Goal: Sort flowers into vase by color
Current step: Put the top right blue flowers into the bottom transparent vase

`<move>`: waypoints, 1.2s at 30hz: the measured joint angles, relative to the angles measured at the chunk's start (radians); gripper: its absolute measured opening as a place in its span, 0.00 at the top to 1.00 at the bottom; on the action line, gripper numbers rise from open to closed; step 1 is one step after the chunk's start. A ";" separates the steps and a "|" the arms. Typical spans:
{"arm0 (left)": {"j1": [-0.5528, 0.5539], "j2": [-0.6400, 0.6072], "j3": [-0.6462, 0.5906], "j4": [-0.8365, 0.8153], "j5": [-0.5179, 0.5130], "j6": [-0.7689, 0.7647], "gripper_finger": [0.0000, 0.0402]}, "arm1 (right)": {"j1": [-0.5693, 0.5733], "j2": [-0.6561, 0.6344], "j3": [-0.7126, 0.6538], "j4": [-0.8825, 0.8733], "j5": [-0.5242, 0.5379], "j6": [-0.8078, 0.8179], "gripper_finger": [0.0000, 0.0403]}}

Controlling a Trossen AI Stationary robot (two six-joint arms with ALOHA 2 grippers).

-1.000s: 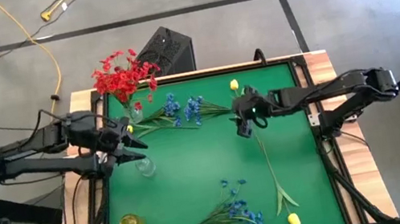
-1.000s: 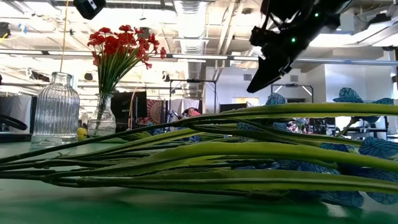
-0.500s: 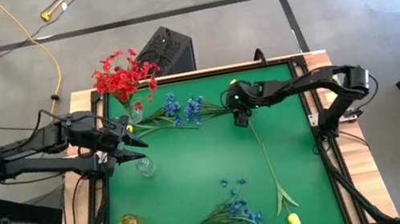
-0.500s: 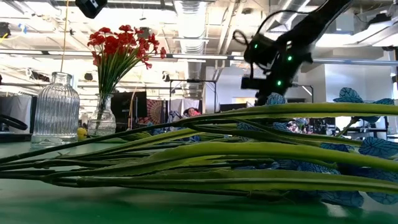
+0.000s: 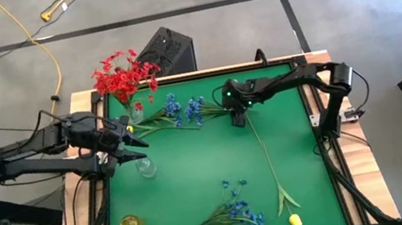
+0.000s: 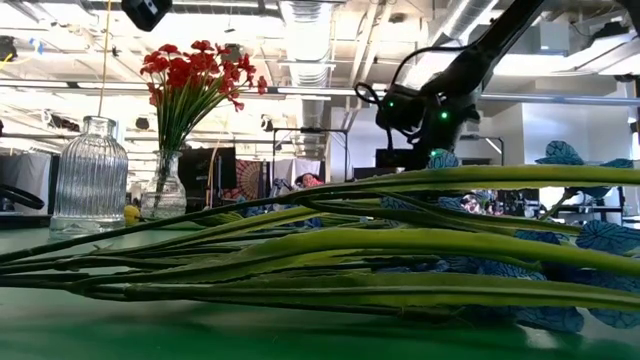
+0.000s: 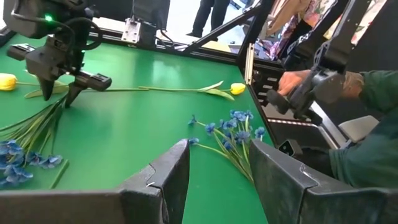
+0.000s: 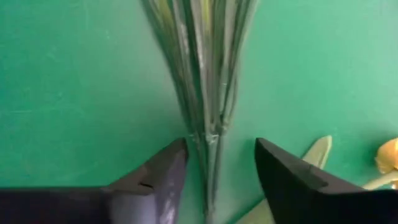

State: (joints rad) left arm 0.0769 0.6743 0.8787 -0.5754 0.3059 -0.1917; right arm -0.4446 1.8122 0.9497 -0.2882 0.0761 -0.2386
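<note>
A spray of blue blossoms (image 5: 184, 111) lies near the table's far edge, its stems running right. My right gripper (image 5: 236, 119) is open above the stem end; in the right wrist view its fingers stand either side of the green stem bundle (image 8: 208, 124) without plainly touching it. A second blue spray (image 5: 233, 215) lies near the near edge. A long-stemmed yellow tulip (image 5: 294, 221) lies on the right, and another yellow bud (image 5: 235, 85) lies by the far edge. Red blossoms (image 5: 123, 78) stand in a glass vase (image 5: 135, 111). My left gripper (image 5: 139, 142) waits open beside an empty clear vase (image 5: 146, 167).
A small yellow glass (image 5: 130, 224) stands at the near-left corner. The raised table frame (image 5: 319, 109) borders the green mat. In the left wrist view a person's hand (image 7: 311, 87) shows beyond the table's right side. Bare mat (image 5: 201, 161) lies in the middle.
My right gripper has moved toward the far-left, from over the tulip's stem to the stem end of the far blue spray. It has come down and turned from a slant to pointing down. The flowers have stayed where they were.
</note>
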 joint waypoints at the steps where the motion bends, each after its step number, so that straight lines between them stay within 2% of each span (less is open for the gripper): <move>1: 0.000 0.000 0.000 -0.002 -0.001 0.000 0.62 | 0.001 0.000 0.000 -0.001 0.000 0.001 0.52; 7: 0.000 0.000 0.000 -0.002 -0.005 0.000 0.62 | 0.008 -0.061 -0.007 -0.023 0.003 0.001 0.91; 12: 0.000 0.000 0.000 -0.002 -0.006 -0.004 0.62 | 0.009 -0.172 -0.006 -0.022 0.045 0.026 0.91; 20: 0.000 0.000 0.000 -0.001 0.038 0.001 0.62 | 0.053 -0.352 -0.006 -0.022 0.031 0.088 0.91; 26: -0.026 0.000 0.000 0.007 0.124 0.059 0.62 | 0.143 -0.448 -0.006 -0.010 0.024 0.136 0.90; 30: -0.056 0.000 0.000 0.011 0.122 0.088 0.62 | 0.216 -0.482 -0.006 0.009 0.024 0.165 0.90; 36: -0.097 0.000 0.000 0.013 0.058 0.095 0.62 | 0.350 -0.499 -0.006 0.117 0.024 0.187 0.90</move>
State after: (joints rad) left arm -0.0205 0.6739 0.8787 -0.5625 0.3644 -0.0971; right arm -0.0941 1.3128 0.9432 -0.1713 0.0998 -0.0517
